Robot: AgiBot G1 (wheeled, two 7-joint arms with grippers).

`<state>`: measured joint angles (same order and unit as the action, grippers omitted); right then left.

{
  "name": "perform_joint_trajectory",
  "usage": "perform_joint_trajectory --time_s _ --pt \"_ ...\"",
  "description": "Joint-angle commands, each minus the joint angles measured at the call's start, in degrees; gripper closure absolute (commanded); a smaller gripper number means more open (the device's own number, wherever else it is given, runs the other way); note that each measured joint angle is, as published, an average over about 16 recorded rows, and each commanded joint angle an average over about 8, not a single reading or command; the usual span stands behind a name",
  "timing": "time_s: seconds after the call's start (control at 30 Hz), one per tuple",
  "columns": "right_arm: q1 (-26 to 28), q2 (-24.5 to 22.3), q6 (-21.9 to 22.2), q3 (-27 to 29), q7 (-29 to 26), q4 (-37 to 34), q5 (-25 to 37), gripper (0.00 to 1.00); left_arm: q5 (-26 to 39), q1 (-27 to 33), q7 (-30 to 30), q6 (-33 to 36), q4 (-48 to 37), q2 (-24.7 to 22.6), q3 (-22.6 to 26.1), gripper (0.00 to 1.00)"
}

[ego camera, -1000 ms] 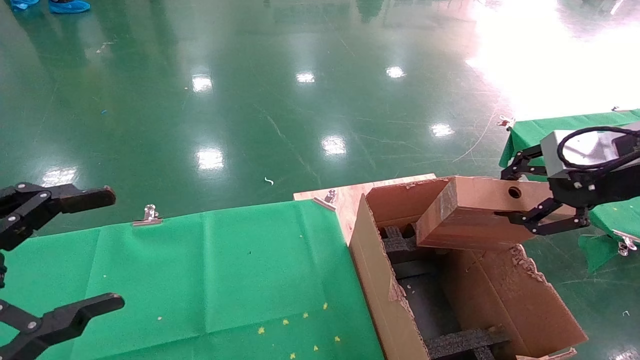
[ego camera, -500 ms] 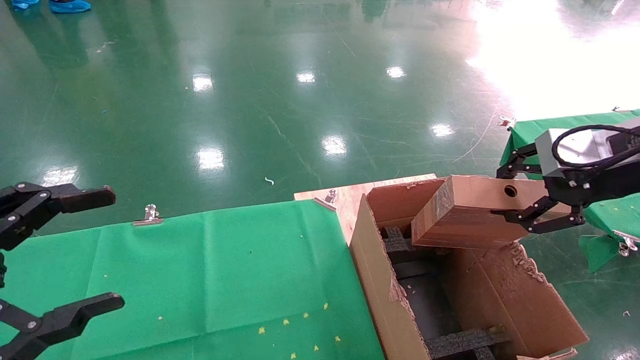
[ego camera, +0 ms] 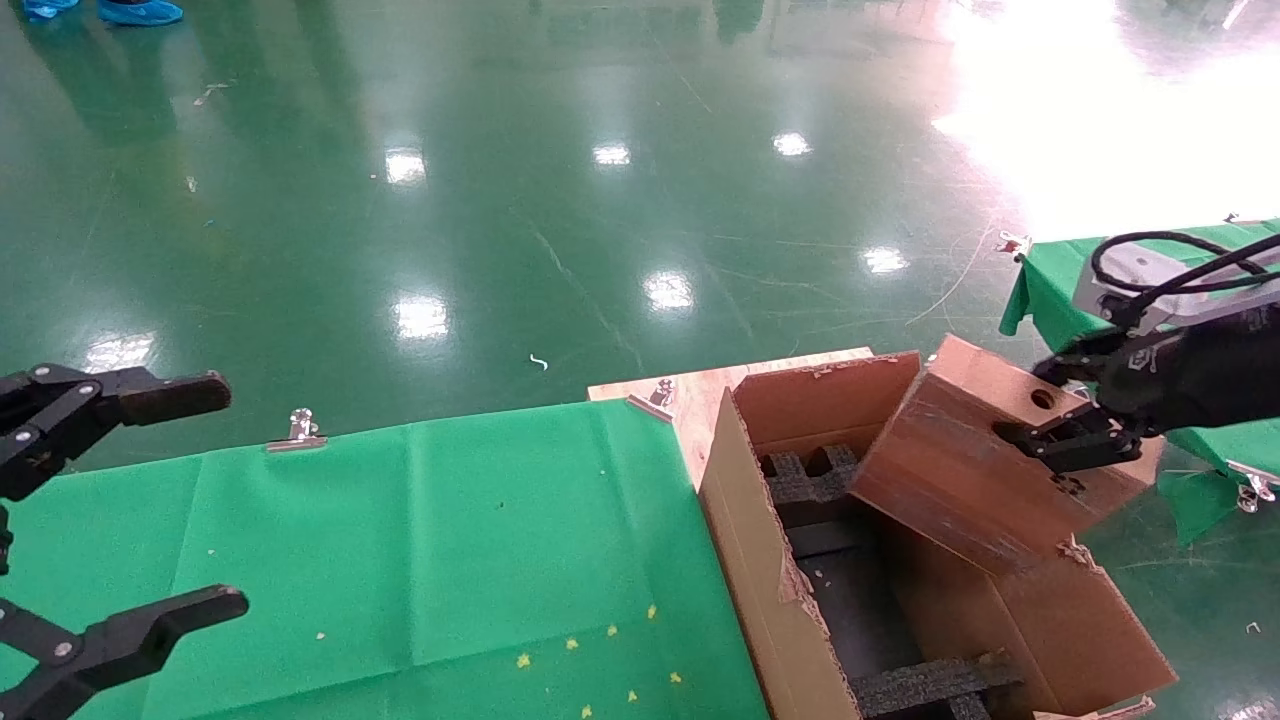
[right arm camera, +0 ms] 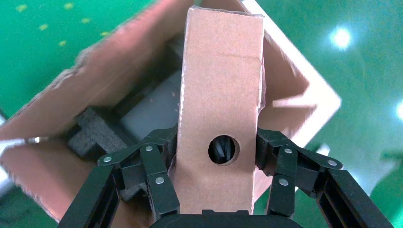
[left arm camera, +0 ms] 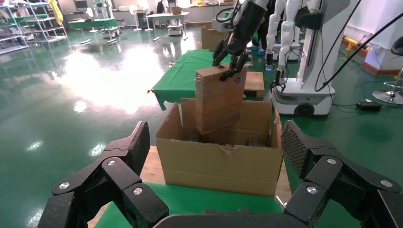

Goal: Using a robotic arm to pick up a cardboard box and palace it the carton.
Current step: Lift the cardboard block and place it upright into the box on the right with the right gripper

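Note:
My right gripper (ego camera: 1050, 420) is shut on the cardboard box (ego camera: 960, 470), a small brown taped box with a round hole in its narrow face. It holds the box tilted, lower end dipping into the far end of the carton (ego camera: 760, 570), a large brown carton with torn flaps and black foam inside. In the right wrist view the fingers (right arm camera: 159, 180) clamp the box (right arm camera: 221, 95) on both sides beside the hole. In the left wrist view the box (left arm camera: 219, 97) hangs end-down over the carton (left arm camera: 216, 164). My left gripper (ego camera: 150, 500) is open and empty at the far left.
A green cloth (ego camera: 400, 540) covers the table left of the carton, held by metal clips (ego camera: 297, 428). A bare wooden corner (ego camera: 700, 390) shows behind the carton. Another green-covered table (ego camera: 1210, 440) stands at the right. Shiny green floor lies beyond.
My right gripper has rotated and tipped the cardboard box from nearly level to steeply tilted, and lowered its free end into the carton. The left arm has not moved.

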<state>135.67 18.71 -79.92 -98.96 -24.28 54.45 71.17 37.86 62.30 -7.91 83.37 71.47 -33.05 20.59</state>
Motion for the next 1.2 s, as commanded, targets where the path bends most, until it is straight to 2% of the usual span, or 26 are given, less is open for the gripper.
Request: perform_joint_trajectory --time_s 0.03,0.2,0.33,0.47,0.57,0.93,1.2 --pt "0.04 -1.44 1.88 -0.58 -6.02 2.78 1.34 1.00 0.00 0.00 0.00 0.00 0.00 0.00 0.00 0.00" --pt "0.67 -5.63 5.34 -1.45 -21.83 12.10 5.56 1.00 0.00 0.00 0.00 0.00 0.00 0.00 0.00 0.00" --pt "1.23 -8.25 8.04 -2.04 -33.71 18.55 11.19 1.00 0.00 0.00 0.00 0.00 0.00 0.00 0.00 0.00" --pt "1.24 -9.40 10.19 -2.74 -44.33 22.26 17.22 1.00 0.00 0.00 0.00 0.00 0.00 0.00 0.00 0.00" --pt "0.84 -9.33 11.18 -3.28 -49.93 23.15 20.03 1.00 0.00 0.00 0.00 0.00 0.00 0.00 0.00 0.00" --pt "-1.07 -7.90 13.08 -4.48 -58.65 23.49 20.89 1.00 0.00 0.00 0.00 0.00 0.00 0.00 0.01 0.00" --pt "-2.84 -6.02 11.35 -5.59 -62.08 23.43 18.10 1.00 -0.01 0.00 0.00 0.00 0.00 0.00 0.01 0.00"
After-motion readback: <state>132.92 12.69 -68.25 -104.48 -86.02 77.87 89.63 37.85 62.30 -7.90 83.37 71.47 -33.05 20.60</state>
